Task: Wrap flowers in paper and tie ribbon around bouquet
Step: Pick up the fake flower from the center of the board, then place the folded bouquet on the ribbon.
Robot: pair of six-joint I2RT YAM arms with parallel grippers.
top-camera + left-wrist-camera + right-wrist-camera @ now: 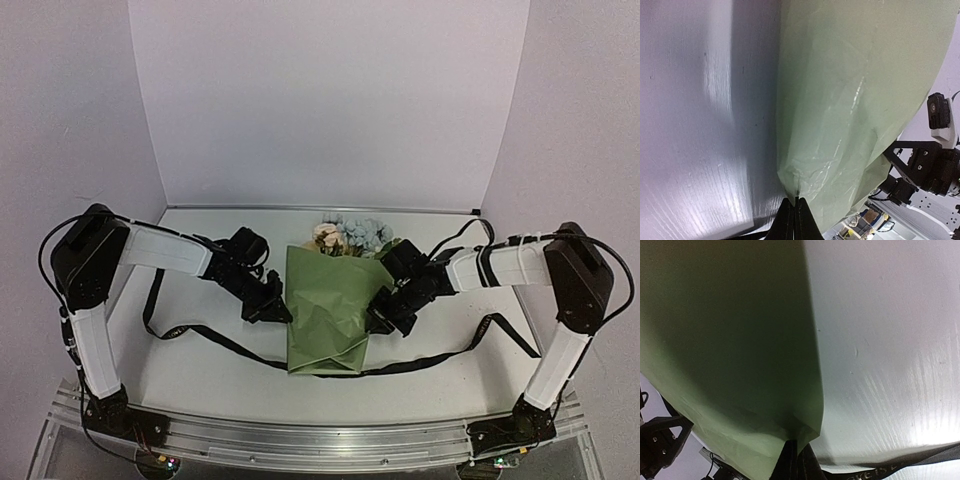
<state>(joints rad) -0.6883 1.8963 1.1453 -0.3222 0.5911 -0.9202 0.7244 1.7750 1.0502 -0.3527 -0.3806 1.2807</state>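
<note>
Wrapping is partly done. The paper [325, 310] lies folded over the stems as a loose, flattened cone, and the flowers [352, 236] protrude from the paper's far edge.

The left gripper [284, 312] sits at the paper's left edge, fingers pressed together and pinching that edge. The right gripper [375, 322] sits at the paper's right edge, fingers likewise pressed together on the fold there.

The ribbon [215, 340] lies slack on the table [200, 385]. It runs along the paper's near end and trails out to both sides of the paper. It is not yet tied.

Judged remaining: tighten the cone, bring both ribbon ends over the paper, and knot them.
</note>
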